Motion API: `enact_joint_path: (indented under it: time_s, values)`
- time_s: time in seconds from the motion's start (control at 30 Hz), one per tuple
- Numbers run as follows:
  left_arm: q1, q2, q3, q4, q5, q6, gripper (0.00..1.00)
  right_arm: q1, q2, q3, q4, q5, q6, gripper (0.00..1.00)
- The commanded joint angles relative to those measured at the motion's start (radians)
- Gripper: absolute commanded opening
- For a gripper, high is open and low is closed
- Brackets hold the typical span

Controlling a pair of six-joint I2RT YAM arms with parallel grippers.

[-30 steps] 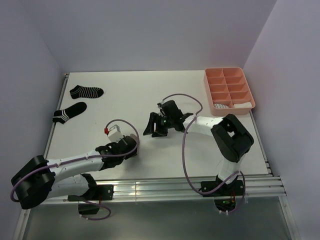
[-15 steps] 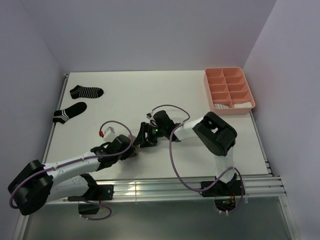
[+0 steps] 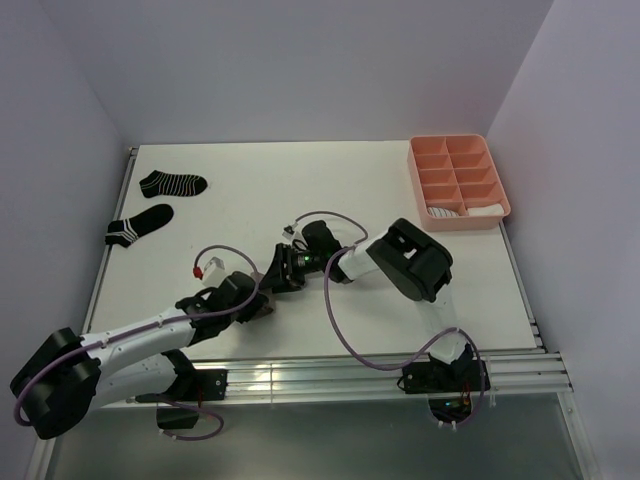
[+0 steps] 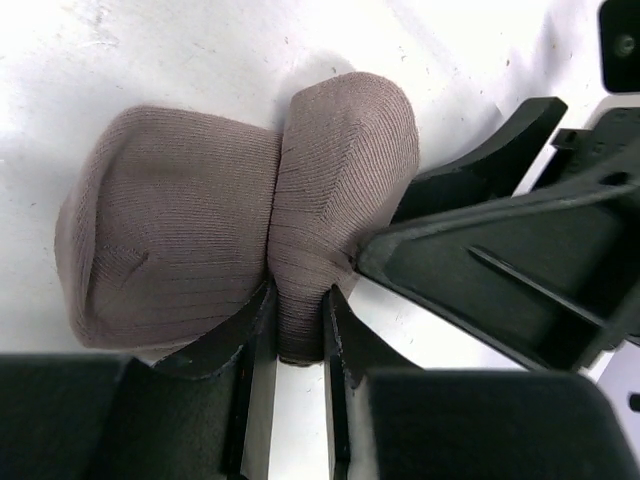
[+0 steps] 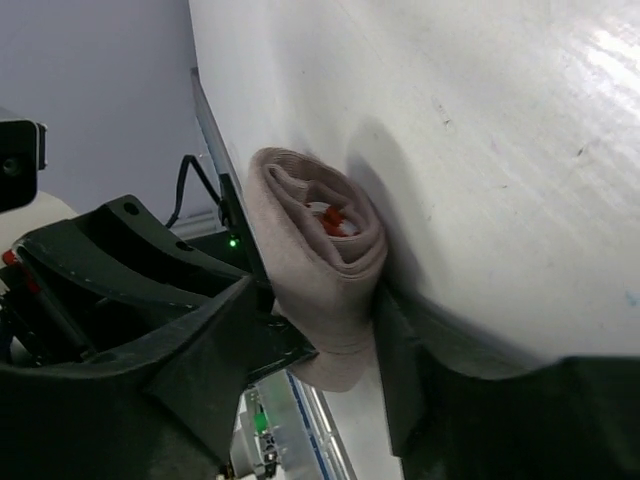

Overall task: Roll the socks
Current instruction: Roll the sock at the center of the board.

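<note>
Taupe sock [image 4: 190, 230], rolled into a fat bundle, lies on the bench [image 3: 300, 180] near its front edge, left of the middle, with both grippers meeting at it. The left gripper [image 4: 297, 300] has its fingers [image 4: 250, 335] pinched on a fold at the near side of the roll. The right gripper [image 5: 315, 320] has its fingers [image 5: 395, 350] pressed against either side of the bundle's open end, where a bit of red shows inside the coil.

Two black white-striped socks [image 3: 172, 184] [image 3: 140, 225] lie flat at the far left of the bench, well apart from the roll.

At the far right stands a pink divided tray [image 3: 415, 165]. Its nearest left compartment holds a white thin-striped sock [image 3: 441, 211] and its nearest right compartment a plain white sock [image 3: 482, 210].
</note>
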Motion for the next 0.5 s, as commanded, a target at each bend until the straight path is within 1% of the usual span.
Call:
enact_joint_path:
  time_s: [0.0,0.03,0.13,0.17,0.23,0.37,0.47]
  values:
    - [0.005,-0.005,-0.042,-0.072,0.046,-0.018,0.03,0.006,0.080,-0.008,-0.056,0.035,-0.039,0.56]
    - [0.008,-0.009,-0.045,-0.071,0.046,-0.018,0.03,0.006,0.092,-0.008,-0.042,0.029,-0.041,0.53]
    - [0.010,-0.014,-0.049,-0.068,0.049,-0.017,0.03,0.006,0.113,-0.005,-0.015,0.001,-0.032,0.33]
    - [0.011,-0.012,-0.047,-0.068,0.048,-0.018,0.03,0.006,0.113,-0.008,-0.011,0.000,-0.033,0.17]
    - [0.010,-0.006,-0.044,-0.064,0.047,-0.009,0.03,0.005,0.100,-0.011,-0.022,0.016,-0.047,0.00]
    - [0.011,0.032,-0.015,-0.037,0.055,0.035,0.05,-0.014,0.045,-0.038,-0.060,0.069,-0.094,0.00]
    - [0.011,0.100,0.036,-0.011,0.063,0.087,0.04,-0.050,-0.032,-0.066,-0.125,0.141,-0.146,0.00]
